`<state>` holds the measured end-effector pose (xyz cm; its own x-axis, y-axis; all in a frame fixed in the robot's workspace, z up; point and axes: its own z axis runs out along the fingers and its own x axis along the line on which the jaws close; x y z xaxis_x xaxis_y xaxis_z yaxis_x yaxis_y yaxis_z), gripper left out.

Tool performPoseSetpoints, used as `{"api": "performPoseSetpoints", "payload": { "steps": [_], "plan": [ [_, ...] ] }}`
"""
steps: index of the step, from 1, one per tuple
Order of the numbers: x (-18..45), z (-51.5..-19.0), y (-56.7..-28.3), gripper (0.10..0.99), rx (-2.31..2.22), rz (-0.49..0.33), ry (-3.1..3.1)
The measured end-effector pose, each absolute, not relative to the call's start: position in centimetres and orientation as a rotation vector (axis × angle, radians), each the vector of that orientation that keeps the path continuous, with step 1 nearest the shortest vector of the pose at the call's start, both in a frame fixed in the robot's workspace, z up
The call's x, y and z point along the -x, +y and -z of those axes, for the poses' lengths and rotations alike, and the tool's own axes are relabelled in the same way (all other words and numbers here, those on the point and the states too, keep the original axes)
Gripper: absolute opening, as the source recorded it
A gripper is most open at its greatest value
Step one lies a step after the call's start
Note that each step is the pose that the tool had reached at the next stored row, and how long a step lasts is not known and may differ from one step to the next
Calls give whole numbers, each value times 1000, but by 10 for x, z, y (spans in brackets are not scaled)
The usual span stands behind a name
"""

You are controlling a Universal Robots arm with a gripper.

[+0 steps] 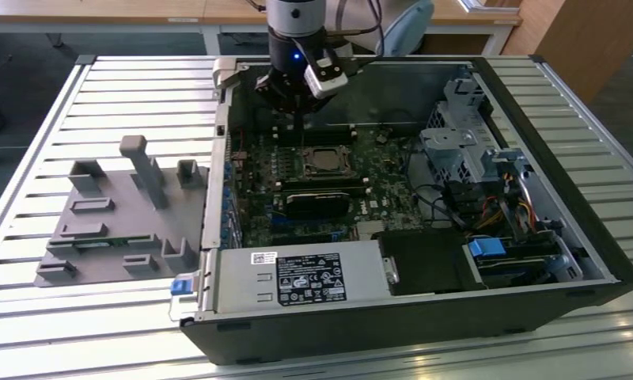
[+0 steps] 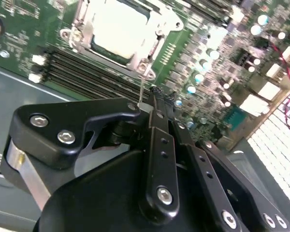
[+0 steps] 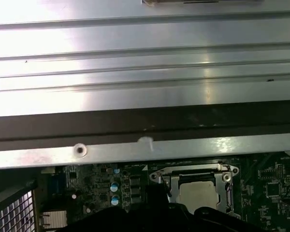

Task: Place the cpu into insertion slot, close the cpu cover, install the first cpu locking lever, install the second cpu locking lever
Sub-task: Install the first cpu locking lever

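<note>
An open case (image 1: pixel 401 332) holds a green board (image 1: pixel 255 226). In the middle of the board, the cpu (image 2: pixel 118 26) sits in its slot (image 2: pixel 135 59), with the cover (image 2: pixel 82 34) down around it. Toward the board's far edge hangs the gripper (image 2: pixel 157 92), jaws closed together, tips just beside a thin lever (image 2: pixel 142 89). I cannot tell if it holds the lever.

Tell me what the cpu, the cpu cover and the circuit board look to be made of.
The cpu: seemingly a metal face, pale matte grey, evenly bright, no glints. The cpu cover: bare silvery metal, probably stamped sheet, thin with shiny edges. The circuit board: likely green laminate, studded with soldered parts.
</note>
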<state>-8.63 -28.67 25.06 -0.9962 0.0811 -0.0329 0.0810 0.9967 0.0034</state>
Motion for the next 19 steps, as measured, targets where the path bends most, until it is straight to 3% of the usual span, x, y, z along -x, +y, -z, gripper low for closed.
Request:
{"api": "performPoseSetpoints", "payload": {
  "steps": [16,19],
  "plan": [
    [65,-249,-287,106,-130,-7,3109],
    [64,-248,-287,106,-132,-58,3110]
  ]
}}
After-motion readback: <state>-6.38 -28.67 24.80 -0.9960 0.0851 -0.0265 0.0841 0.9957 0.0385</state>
